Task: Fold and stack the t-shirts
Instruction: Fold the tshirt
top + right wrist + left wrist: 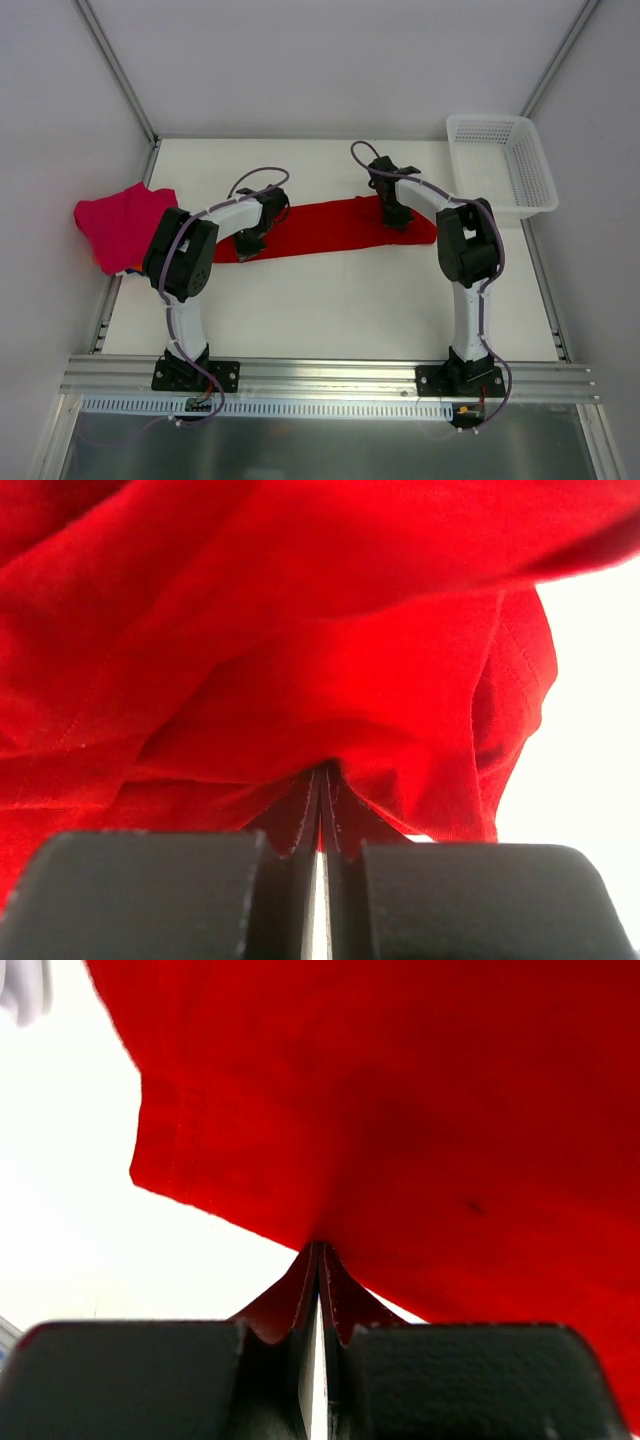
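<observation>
With the left pincer [318,1260] and right pincer [322,780] each clenched on a pinch of the red shirt [320,230], which stretches between them, the fold should go best if both move together, keeping the cloth taut and edges aligned.

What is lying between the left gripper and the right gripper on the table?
The red t-shirt, a long band running from the left gripper to the right gripper; both pinch it. The top external view shows this.
</observation>
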`<state>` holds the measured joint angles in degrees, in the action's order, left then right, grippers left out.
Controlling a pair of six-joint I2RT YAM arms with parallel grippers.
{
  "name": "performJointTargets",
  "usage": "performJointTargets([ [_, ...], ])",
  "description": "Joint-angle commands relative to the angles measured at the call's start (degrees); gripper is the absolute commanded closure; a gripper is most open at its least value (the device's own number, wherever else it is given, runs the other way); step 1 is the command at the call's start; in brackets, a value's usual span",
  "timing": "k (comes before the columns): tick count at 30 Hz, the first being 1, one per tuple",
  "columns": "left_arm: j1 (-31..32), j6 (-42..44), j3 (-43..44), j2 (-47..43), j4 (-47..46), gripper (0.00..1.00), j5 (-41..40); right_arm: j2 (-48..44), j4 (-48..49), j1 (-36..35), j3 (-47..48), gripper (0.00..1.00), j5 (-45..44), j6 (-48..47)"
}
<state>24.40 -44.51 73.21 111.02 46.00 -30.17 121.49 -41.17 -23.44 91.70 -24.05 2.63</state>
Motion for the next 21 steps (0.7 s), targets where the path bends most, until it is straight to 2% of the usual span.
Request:
performJointTargets([
  [1,2.0,-3.1,-4.6,-2.7,2.2,1.00,1.9,1.1,-1.5,0.5,4.0,0.99,1.7,0.1],
  [5,5.3,-5.8,-9.2,-5.0,2.1,1.00,3.4,3.4,-3.3,1.6,8.3,1.00,2.0,-0.6],
  [12,16.5,-15.0,-17.2,-10.7,2.3,1.00,7.1,8.1,-7.2,2.9,18.0,0.99,0.9,-2.1],
  [19,34.6,-27.2,-20.1,-10.8,2.4,1.00,12.8,11.7,-8.1,3.5,23.5,1.00,0.9,-5.2],
  [21,38.1,-31.0,-19.7,-9.8,2.4,1.00,14.6,12.8,-8.2,3.8,24.7,1.00,1.2,-5.7],
])
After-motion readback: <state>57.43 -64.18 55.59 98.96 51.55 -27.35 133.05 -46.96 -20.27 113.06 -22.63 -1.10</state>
